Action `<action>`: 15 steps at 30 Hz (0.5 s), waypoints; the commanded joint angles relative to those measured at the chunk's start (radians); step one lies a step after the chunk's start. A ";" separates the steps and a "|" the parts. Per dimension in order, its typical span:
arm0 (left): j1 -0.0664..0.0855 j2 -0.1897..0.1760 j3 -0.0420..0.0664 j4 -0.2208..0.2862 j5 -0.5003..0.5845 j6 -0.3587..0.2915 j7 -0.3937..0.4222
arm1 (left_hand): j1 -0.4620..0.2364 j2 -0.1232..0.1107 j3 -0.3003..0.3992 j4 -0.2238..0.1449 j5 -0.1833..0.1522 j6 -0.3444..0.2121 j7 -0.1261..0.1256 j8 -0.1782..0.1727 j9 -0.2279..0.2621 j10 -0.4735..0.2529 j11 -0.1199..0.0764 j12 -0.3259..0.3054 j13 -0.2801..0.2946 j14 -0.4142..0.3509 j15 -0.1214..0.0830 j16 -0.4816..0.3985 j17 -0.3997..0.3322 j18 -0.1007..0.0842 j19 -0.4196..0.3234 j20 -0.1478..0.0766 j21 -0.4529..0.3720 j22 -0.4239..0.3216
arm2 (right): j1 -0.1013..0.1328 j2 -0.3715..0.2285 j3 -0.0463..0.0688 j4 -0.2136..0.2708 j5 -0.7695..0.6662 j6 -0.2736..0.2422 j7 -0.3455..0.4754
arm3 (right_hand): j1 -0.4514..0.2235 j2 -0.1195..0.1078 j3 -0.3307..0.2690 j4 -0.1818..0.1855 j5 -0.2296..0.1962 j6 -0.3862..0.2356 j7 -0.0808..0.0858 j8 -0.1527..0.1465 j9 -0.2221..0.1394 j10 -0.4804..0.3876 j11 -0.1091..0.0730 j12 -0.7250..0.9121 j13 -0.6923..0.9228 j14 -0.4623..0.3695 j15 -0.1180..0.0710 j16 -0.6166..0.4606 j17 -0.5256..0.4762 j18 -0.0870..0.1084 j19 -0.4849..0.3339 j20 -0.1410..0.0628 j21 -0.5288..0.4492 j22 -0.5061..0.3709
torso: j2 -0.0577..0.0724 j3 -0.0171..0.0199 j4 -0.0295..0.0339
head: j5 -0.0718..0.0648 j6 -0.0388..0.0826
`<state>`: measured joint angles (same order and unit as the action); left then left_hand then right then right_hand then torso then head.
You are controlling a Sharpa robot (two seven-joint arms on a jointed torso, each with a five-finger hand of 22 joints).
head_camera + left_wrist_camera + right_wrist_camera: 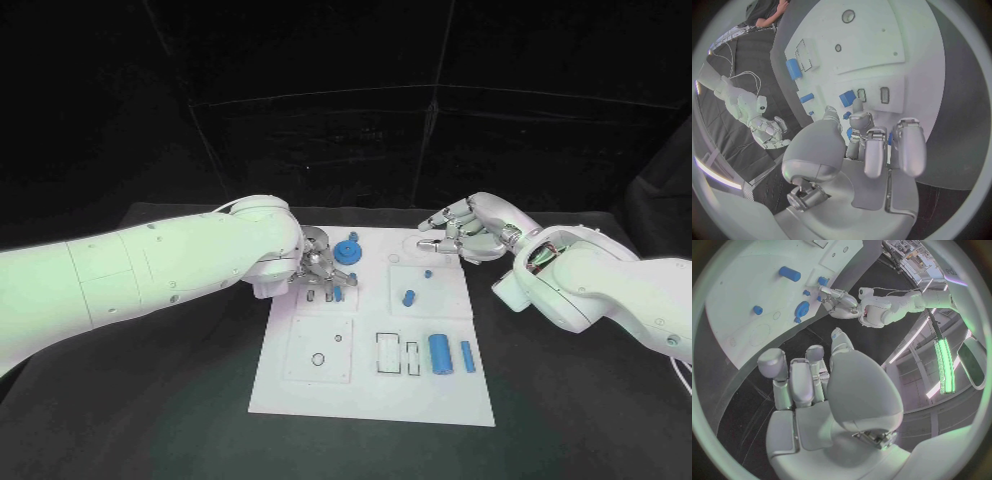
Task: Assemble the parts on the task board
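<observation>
The white task board point(369, 395) lies flat in the middle of the black surface, its long side running near to far. At its far left a round blue part point(351, 252) sits beside smaller blue parts point(333, 294). Right of them a short blue peg point(408, 296) and a tiny blue piece point(428, 272) rest on a square panel. Toward the near right, two blue cylinders point(440, 355) lie side by side, next to empty rectangular slots point(389, 353).

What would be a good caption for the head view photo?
Left hand works among blue parts on the task board; right hand hovers open.
</observation>
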<state>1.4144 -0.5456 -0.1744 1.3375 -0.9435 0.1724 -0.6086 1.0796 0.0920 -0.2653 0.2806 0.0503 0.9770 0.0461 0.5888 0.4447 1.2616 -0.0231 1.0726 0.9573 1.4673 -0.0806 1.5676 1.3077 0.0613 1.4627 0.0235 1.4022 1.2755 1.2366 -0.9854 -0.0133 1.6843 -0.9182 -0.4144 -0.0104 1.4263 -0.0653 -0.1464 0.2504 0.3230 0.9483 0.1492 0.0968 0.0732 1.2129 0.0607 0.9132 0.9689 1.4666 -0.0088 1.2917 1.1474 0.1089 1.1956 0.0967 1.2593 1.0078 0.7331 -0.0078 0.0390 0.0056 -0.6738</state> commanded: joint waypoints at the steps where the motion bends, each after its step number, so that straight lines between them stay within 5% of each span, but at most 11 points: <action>1: 0.002 0.003 0.000 -0.001 -0.007 0.033 -0.010 | 0.007 0.005 -0.003 -0.007 -0.003 -0.012 0.000 0.006 0.004 0.003 -0.001 0.007 0.001 0.104 -0.006 0.003 0.263 -0.006 0.014 -0.003 0.004 0.002 | 0.002 0.002 0.000 0.000 0.004 0.013 -0.006 | -0.002 0.005 -0.005 0.000 0.006 -0.005 -0.003 0.005 0.000 -0.005 -0.002 -0.005 -0.001 0.008 -0.006 -0.007 -0.001 0.011 -0.005 0.000 -0.005 -0.003 | 0.000 -0.0001 0.0011 | -0.001 -0.002; 15: 0.002 0.016 -0.001 -0.010 -0.007 0.054 -0.014 | 0.062 0.023 0.016 -0.044 -0.002 -0.031 0.000 0.033 0.030 0.001 0.000 0.012 0.007 0.104 -0.005 0.003 0.263 -0.005 0.011 -0.001 0.004 0.002 | 0.002 0.010 0.000 -0.008 0.004 0.017 -0.008 | 0.000 0.007 -0.006 0.000 0.010 -0.007 -0.002 0.005 0.000 -0.005 -0.002 -0.006 -0.003 0.008 -0.006 -0.009 -0.002 0.011 -0.006 0.000 -0.008 -0.006 | 0.000 0.0000 0.0002 | 0.001 -0.005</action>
<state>1.4144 -0.5317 -0.1756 1.3271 -0.9451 0.2058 -0.6134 1.1312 0.1174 -0.2502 0.2419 0.0503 0.9538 0.0444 0.6158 0.4736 1.2615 -0.0232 1.0813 0.9637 1.4672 -0.0805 1.5676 1.3076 0.0612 1.4626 0.0236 1.4022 1.2766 1.2366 -0.9764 -0.0133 1.6756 -0.9171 -0.4054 -0.0185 1.4263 -0.0653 -0.1464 0.2504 0.3280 0.9483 0.1492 0.0967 0.0731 1.2129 0.0607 0.9132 0.9666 1.4666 -0.0089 1.2869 1.1466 0.1088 1.1956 0.0966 1.2571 1.0030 0.7327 -0.0078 0.0397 0.0071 -0.6781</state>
